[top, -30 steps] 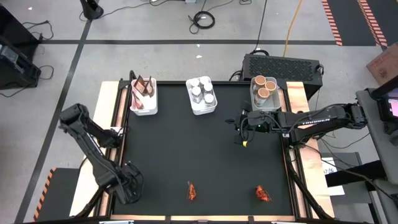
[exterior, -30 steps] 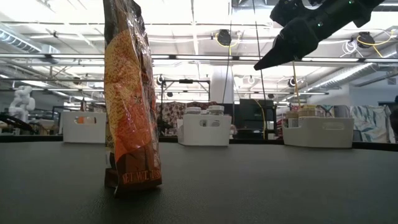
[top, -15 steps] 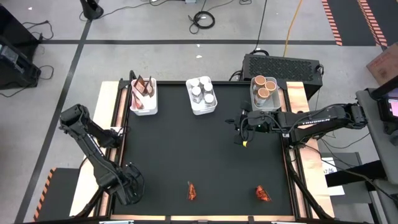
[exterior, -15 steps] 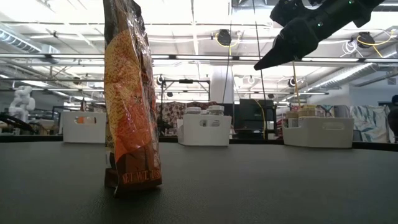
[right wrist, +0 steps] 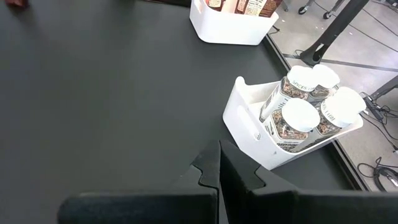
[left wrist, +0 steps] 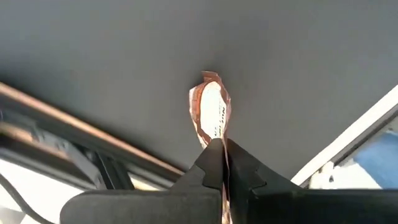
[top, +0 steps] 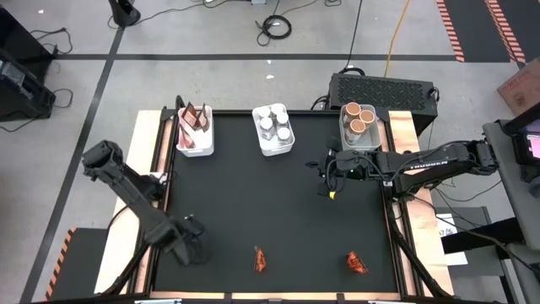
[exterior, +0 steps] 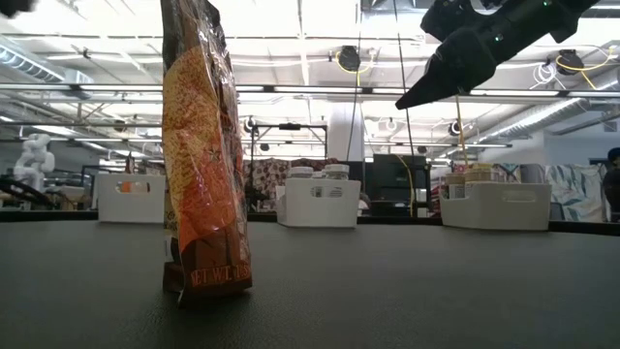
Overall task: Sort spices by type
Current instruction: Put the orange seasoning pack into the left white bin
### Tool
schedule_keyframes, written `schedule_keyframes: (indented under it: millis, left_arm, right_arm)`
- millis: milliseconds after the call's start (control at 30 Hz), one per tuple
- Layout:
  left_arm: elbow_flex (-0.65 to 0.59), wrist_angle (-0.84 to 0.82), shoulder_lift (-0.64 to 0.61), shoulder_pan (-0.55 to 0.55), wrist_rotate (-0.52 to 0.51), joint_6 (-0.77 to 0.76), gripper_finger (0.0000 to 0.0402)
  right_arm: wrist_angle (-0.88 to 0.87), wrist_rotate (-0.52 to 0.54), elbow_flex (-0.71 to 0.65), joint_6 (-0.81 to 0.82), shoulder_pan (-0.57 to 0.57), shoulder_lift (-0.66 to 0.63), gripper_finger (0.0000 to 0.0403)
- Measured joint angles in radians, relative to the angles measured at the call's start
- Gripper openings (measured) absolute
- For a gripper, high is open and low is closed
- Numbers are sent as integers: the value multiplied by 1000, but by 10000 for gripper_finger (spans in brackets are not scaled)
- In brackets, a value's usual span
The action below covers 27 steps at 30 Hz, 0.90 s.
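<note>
My left gripper (top: 191, 246) points down over the mat's near left corner and is shut on a red-orange sachet (left wrist: 210, 109), which it hides in the high view. Two more sachets stand on the mat near the front edge, one in the middle (top: 261, 259) and one to the right (top: 355, 263). The middle one looms close in the low view (exterior: 203, 155), upright on its bottom end. My right gripper (top: 326, 181) hangs shut above the mat beside the tub bin and holds nothing. My left gripper pinches the sachet's upper edge (left wrist: 215, 135) between its two fingers, coming from above and pointing down. The sachet hangs straight below the fingers. Whether its lower end touches the mat, I cannot tell.
Three white bins stand along the far edge: one with sachets (top: 195, 131), one with white-lidded jars (top: 273, 129), one with tan-topped tubs (top: 359, 125). The black mat between the bins and the front sachets is bare. Wooden rails border the mat left and right.
My left gripper has moved from the mat's left edge a little toward the table's right, and its wrist has rolled. A dark part of that arm has come into the low view's upper left corner.
</note>
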Motion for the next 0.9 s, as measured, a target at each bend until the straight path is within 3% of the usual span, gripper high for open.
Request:
schedule_keyframes:
  millis: [233, 467, 667, 900]
  left_arm:
    - [79, -7, -13, 181, -22, 274, 2]
    - [171, -90, -13, 333, -118, 527, 1]
    - [225, -209, -33, 416, -216, 675, 1]
    - [228, -254, -166, 527, -266, 728, 0]
  right_arm:
    - [0, 0, 0, 0, 0, 0, 0]
    - [0, 0, 0, 0, 0, 0, 0]
    - [0, 0, 0, 0, 0, 0, 0]
    - [0, 0, 0, 0, 0, 0, 0]
